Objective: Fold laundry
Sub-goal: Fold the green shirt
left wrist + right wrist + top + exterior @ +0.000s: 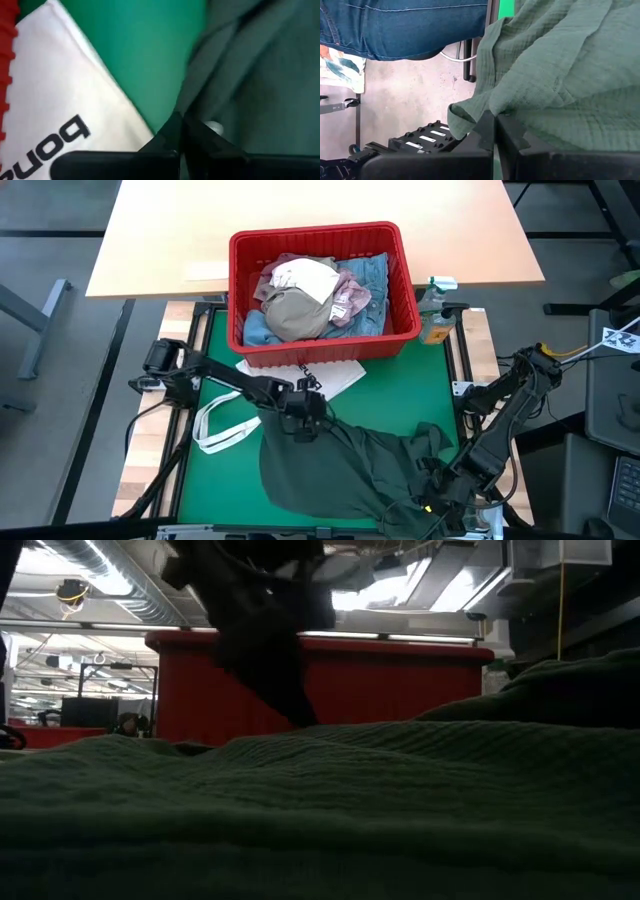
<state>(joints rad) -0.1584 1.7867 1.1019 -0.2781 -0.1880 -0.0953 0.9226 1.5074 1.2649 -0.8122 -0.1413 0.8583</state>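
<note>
Dark green top (340, 465) is lying spread on the green mat (400, 385), near edge hanging off the table. Left gripper (300, 415) is sitting at the top's far-left corner, fingers pressed together on the fabric edge, just beside the white tote bag (225, 425). Right gripper (440, 500) is pinching the top's near-right hem, fingers closed on cloth. Remaining laundry (310, 300) is sitting piled in the red basket (320, 240) behind the mat.

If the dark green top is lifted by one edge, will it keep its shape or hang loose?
The dark green top would probably hang loose: it lies in soft wrinkles. It seems light, since the cloth looks thin. It will likely drag, not slide, across the green mat.
</note>
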